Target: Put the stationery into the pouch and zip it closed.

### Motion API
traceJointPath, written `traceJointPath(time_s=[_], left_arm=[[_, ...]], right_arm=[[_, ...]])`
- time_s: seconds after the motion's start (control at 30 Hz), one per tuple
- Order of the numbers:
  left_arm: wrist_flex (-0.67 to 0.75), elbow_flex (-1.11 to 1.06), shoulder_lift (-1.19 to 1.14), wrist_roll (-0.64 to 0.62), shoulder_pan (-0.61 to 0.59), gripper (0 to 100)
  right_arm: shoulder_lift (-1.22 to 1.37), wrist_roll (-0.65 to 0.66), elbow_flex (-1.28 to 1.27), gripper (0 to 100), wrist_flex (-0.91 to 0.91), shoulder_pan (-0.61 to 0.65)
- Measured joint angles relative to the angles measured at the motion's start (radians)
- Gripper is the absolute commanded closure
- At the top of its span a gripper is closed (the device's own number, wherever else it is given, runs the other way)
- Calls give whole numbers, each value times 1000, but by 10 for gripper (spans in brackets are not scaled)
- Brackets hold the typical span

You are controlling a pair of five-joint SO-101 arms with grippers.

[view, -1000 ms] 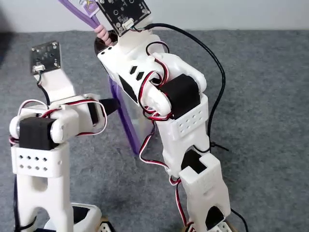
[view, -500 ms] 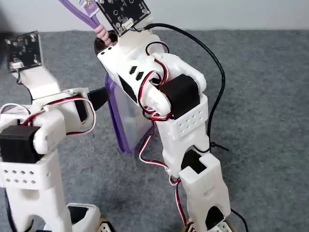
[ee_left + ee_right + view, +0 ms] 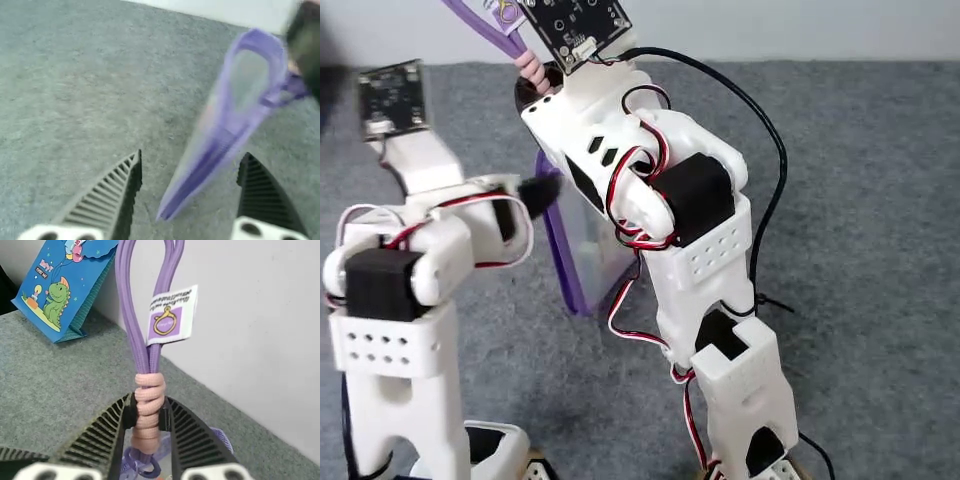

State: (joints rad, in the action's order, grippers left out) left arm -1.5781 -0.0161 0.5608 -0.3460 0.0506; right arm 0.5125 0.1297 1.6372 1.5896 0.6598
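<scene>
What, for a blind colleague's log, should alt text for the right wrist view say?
The right pincer is shut on a pink coiled cord attached to a purple strap loop with a small tag. Behind: grey carpet, white wall, blue dinosaur gift bag.

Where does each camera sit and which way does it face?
High view: fixed above and behind, looking down on the grey mat; left arm and right arm show, pouch hanging between.
Left wrist view: on the left arm, facing down at the mat; the open left tool frames the pouch.
Right wrist view: on the right arm, facing the wall; the right tool clamps the strap's pink coil.
Shared: high and left wrist views show the pouch.
</scene>
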Motion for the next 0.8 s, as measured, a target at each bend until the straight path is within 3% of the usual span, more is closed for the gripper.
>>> traceJointPath(time_s=[0.27, 0.8], left_arm=[[9, 0, 0, 0, 21, 699], [222, -199, 0, -3, 37, 732]], right_arm=[[0, 0, 0, 991, 0, 0], [0, 0, 0, 991, 0, 0]])
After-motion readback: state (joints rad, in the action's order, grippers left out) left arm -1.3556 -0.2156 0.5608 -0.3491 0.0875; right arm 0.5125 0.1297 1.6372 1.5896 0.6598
